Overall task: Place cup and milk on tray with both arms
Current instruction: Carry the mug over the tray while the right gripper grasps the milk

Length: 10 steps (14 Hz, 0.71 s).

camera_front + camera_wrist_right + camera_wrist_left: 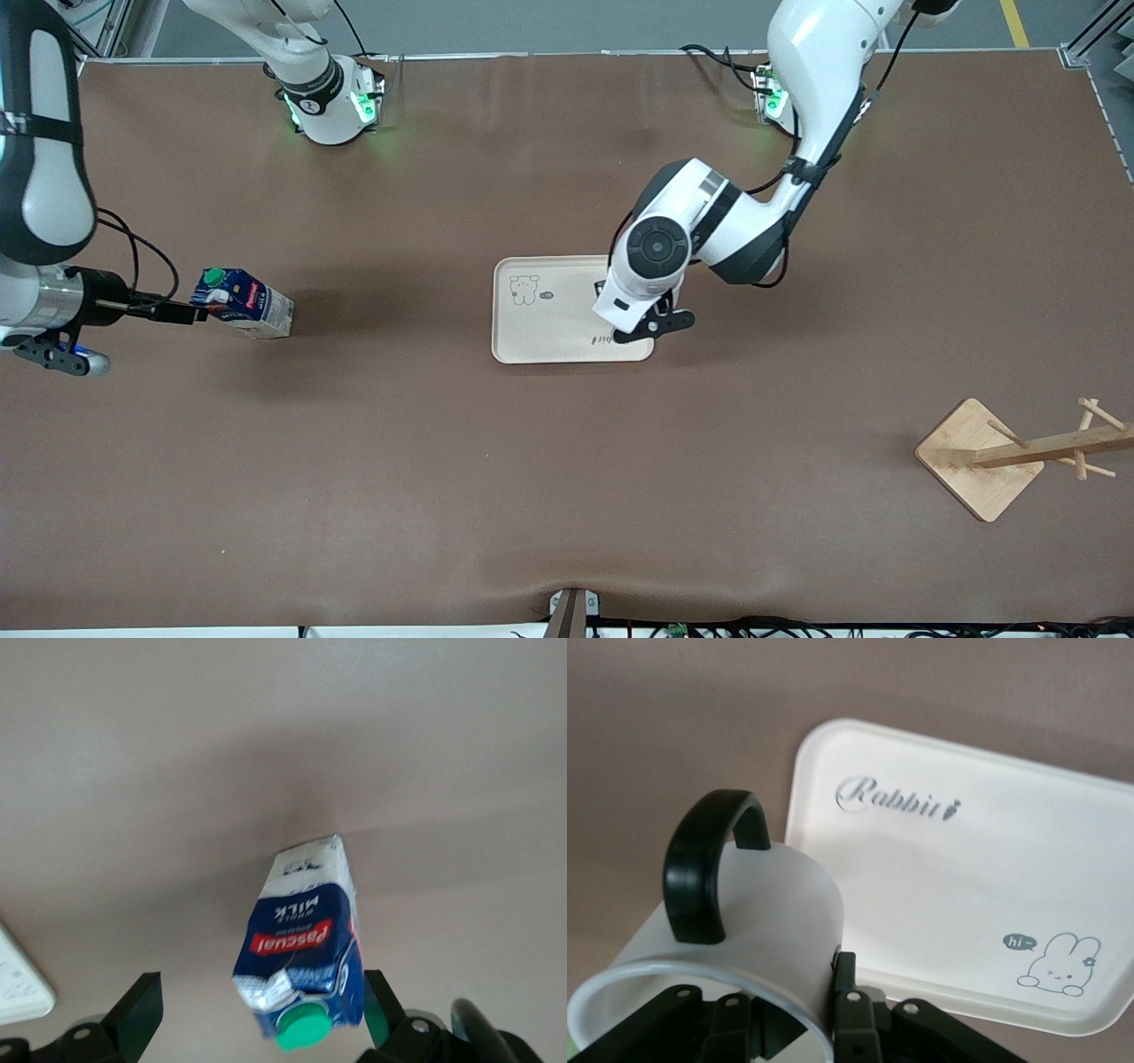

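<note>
Reaching in from the right arm's end of the brown desk [567, 461], my right gripper [197, 310] stands wide open above and short of the small dark-blue milk carton with the green round cap [246, 302], its fingers not yet around it. The carton rests on the desk, well apart from the flat cream rectangular tray [540, 332], which lies toward the left arm's end from it; that crossing is the carry I judge still ahead. Over the tray's edge nearest the left arm, my left gripper [793, 1023] is clamped on the rim of the small white mug with the black handle [744, 930], held tilted above the tray, mouth uppermost. A wooden stand [983, 456] sits well clear.
</note>
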{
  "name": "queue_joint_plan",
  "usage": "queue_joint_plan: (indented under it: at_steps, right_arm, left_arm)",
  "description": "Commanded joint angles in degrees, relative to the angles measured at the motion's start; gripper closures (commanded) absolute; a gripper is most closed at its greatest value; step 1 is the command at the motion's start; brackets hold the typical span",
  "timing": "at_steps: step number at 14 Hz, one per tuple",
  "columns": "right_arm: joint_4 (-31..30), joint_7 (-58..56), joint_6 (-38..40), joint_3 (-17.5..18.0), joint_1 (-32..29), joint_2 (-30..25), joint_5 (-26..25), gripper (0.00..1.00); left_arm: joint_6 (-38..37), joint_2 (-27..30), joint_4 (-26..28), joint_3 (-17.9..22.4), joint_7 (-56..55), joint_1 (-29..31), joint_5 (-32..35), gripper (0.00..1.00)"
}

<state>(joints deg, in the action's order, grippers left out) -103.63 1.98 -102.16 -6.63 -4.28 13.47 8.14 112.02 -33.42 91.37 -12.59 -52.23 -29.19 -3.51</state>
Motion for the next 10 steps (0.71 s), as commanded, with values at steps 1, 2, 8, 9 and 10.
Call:
queue_joint_plan:
  at_steps: [1, 2, 8, 9, 10]
  right_arm:
    - [-10.4, 0.6, -8.3, 0.6, 2.4, -8.8, -4.9, 0.0]
    - [-11.6, 0.5, -8.9, 0.6, 2.4, -9.2, -5.0, 0.0]
    - [-14.8, -1.2, -9.6, 0.6, 2.7, -11.1, -5.6, 0.0]
    - [-15.7, -2.1, -10.4, 0.6, 2.6, -11.2, -5.6, 0.0]
    - [-17.0, -2.3, -12.7, 0.6, 2.7, -11.8, -5.6, 0.0]
  left_arm:
    - [-0.9, -3.6, -2.9, 0.3, -2.3, -1.1, 0.6, 1.0]
    - [-0.9, -5.1, -4.3, 0.3, -2.3, -1.7, 0.5, 1.0]
    - [0.4, -10.4, -8.7, 0.3, -3.4, -3.9, 0.1, 1.0]
    - [0.7, -10.6, -8.8, 0.3, -3.4, -4.0, -0.7, 1.0]
    - [1.0, -10.6, -8.8, 0.3, -3.3, -4.1, -1.3, 1.0]
